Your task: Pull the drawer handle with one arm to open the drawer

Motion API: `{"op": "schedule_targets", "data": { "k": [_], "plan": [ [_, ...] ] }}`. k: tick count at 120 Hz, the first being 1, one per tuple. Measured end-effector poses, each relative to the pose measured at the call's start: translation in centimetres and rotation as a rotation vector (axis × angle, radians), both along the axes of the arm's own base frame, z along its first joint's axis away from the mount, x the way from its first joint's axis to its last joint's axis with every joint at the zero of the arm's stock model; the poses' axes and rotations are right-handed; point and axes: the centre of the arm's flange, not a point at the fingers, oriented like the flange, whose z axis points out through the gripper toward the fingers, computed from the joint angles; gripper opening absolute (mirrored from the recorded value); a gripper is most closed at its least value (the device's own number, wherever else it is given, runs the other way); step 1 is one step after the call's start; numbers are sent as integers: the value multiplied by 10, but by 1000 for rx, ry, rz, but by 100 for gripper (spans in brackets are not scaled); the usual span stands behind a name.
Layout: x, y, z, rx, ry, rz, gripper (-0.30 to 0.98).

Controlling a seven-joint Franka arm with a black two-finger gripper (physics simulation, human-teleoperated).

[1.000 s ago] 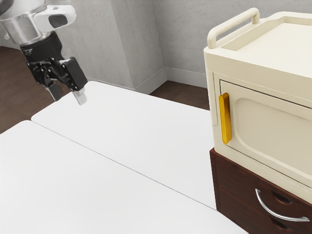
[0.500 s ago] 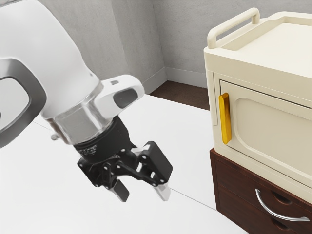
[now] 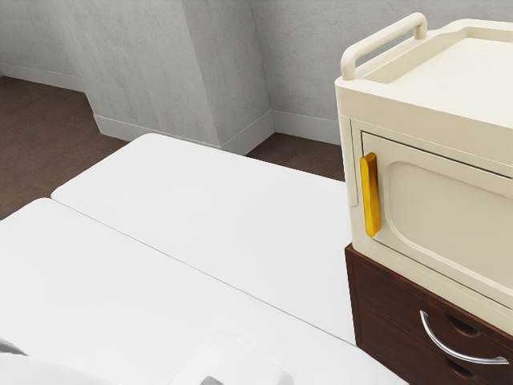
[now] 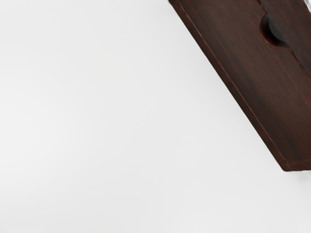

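A curved silver handle (image 3: pixel 461 355) crosses the front of the dark wooden cabinet (image 3: pixel 381 293), low at the exterior view's right. Its drawer front looks flush with the cabinet. Rounded white parts of my arm (image 3: pixel 232 365) cut across the exterior view's lower edge, apart from the cabinet. In the wrist view, my hand's camera looks onto the white table and the dark wood cabinet (image 4: pixel 243 63), where a round finger cutout (image 4: pixel 274 30) breaks the wood.
A cream cabinet (image 3: pixel 425 104) with a yellow door handle (image 3: pixel 369 195) and a top rail (image 3: pixel 381 44) rests on the wooden one. White tabletops (image 3: pixel 200 216) with a seam between them extend toward the exterior view's left. Grey walls stand behind.
My arm came forward from the upper left of the exterior view, then dropped toward and past its lower edge. Both cabinets and their handles have kept their places.
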Motion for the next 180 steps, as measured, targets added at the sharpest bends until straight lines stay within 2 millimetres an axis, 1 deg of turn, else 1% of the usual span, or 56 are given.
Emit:
{"op": "schedule_targets", "data": {
  "k": [8,16,23,30,42,64,88,118,142,155,161,180],
  "plan": [
    [-17,-16,5,5,-77,56,58],
    [-33,-36,3,30,-155,110,58],
    [-40,-45,3,20,-204,176,58],
    [-40,-44,8,-5,-249,258,58],
    [-35,-36,19,-73,-295,397,58],
    [-36,-37,24,-202,-318,574,54],
    [-34,-41,23,-303,-325,695,49],
    [-43,-46,22,-383,-312,776,42],
    [-29,-43,22,-418,-290,810,40],
    [-6,-34,21,-428,-264,828,39],
    [1,-32,20,-427,-263,823,39],
    [5,-34,19,-412,-284,780,39]
  ]
}}
